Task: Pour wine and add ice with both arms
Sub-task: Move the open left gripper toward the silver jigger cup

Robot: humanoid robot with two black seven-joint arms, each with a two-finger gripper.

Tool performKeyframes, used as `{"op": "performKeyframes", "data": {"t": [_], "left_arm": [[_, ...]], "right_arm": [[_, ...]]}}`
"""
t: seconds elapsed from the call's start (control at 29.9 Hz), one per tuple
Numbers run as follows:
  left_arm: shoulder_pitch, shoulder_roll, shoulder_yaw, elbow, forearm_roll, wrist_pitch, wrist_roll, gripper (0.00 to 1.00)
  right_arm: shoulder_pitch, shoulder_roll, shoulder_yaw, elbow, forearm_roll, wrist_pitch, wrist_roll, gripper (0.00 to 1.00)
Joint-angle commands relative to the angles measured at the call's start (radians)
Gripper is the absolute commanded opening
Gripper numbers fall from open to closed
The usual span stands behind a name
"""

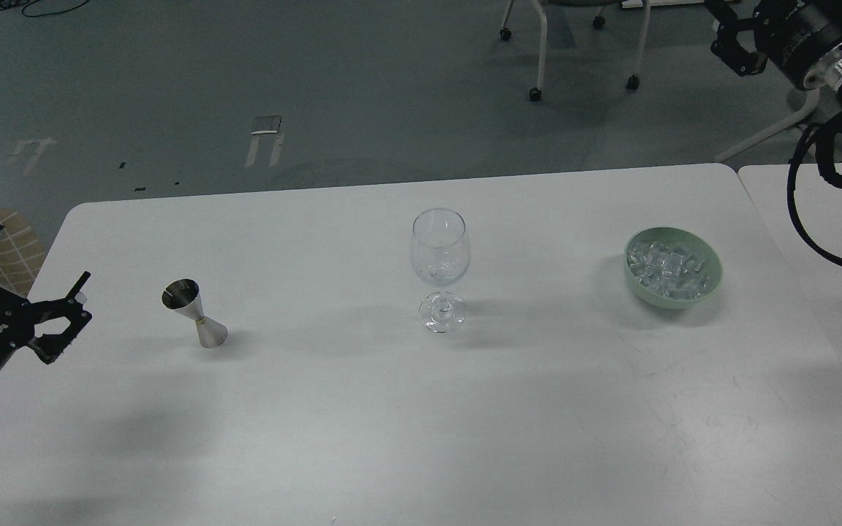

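Ice (pixel 669 267) is heaped in a pale green bowl (pixel 710 281) at the right of the white bench (pixel 362 409). A stemmed glass (pixel 440 267) stands upright mid-bench, a steel jigger (pixel 194 313) well to its left. The left end effector (pixel 30 281) is seen spread wide, holding nothing, left of the jigger. The right end effector (pixel 734 45) is raised at top right; it is open and empty.

The table (pixel 362 431) is plain white and the floor (pixel 245 80) behind it dull grey-green, with a tan lattice-patterned seat (pixel 4 245) at the left edge. The jigger (pixel 195 313) is silver steel, the glass (pixel 440 269) clear and colourless, and the bowl (pixel 684 296) pale green around glassy ice (pixel 666 267). Both arms are black, the right arm (pixel 816 44) ringed in silver.
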Motion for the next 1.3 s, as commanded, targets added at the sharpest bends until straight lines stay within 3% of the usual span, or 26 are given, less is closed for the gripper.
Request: {"op": "performKeyframes", "data": {"t": [0.0, 0.47, 1.07, 1.27], "left_arm": [[0.061, -0.018, 0.004, 0.0, 0.001, -0.012, 0.0, 1.0], [0.106, -0.207, 0.001, 0.021, -0.012, 0.0, 0.0, 0.99], [0.086, -0.391, -0.008, 0.092, -0.014, 0.017, 0.0, 0.99], [0.032, -0.465, -0.008, 0.167, -0.034, 0.031, 0.013, 0.99]], "right_arm": [[-0.01, 0.001, 0.0, 0.0, -0.001, -0.001, 0.0, 1.0], [-0.03, 0.001, 0.0, 0.002, -0.001, -0.001, -0.022, 1.0], [-0.036, -0.001, 0.0, 0.003, -0.001, -0.001, -0.03, 1.0], [-0.036, 0.001, 0.0, 0.0, -0.001, -0.003, -0.031, 1.0]]}}
